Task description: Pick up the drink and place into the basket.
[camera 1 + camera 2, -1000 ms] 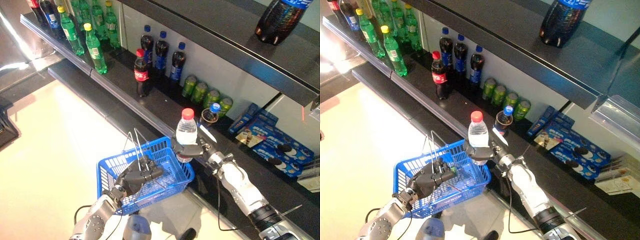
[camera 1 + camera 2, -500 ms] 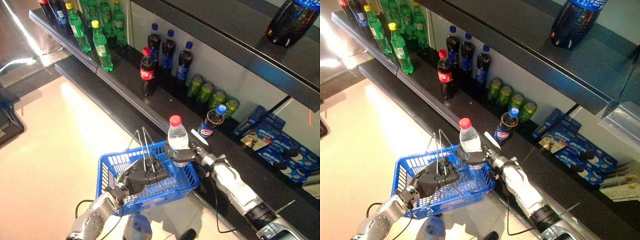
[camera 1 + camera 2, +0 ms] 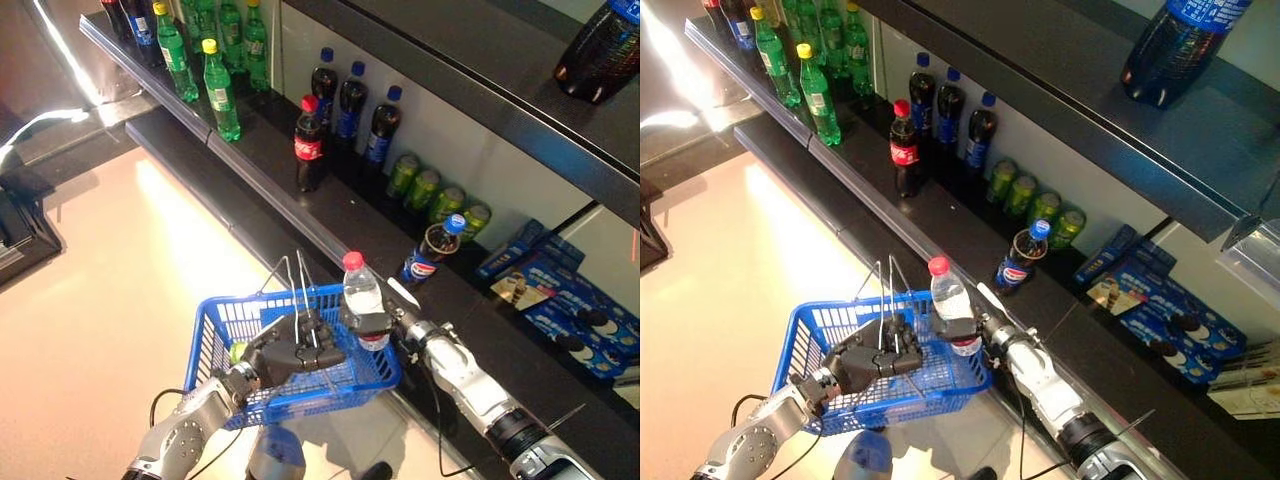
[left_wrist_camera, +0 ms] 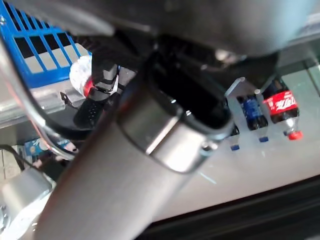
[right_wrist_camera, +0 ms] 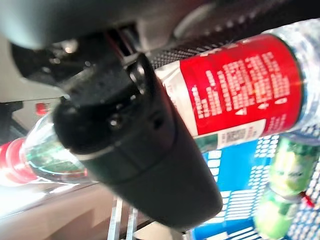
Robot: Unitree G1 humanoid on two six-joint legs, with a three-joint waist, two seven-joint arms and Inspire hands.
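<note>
We see the blue plastic wire-handled basket (image 3: 228, 345) hanging beside the dark shelf edge (image 3: 262, 190), pale floor open to its left. Our left hand (image 3: 290, 350) curls round its handles. Our right hand (image 3: 375, 322) grips the clear red-capped, red-labelled water bottle (image 3: 362, 300) upright over the basket's far corner; label print unreadable.

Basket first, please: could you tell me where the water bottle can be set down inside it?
The blue basket looks bare along its right half; green cans lie in it. The left hand and wire handles crowd the left and middle, while the right hand holds the water bottle.
</note>
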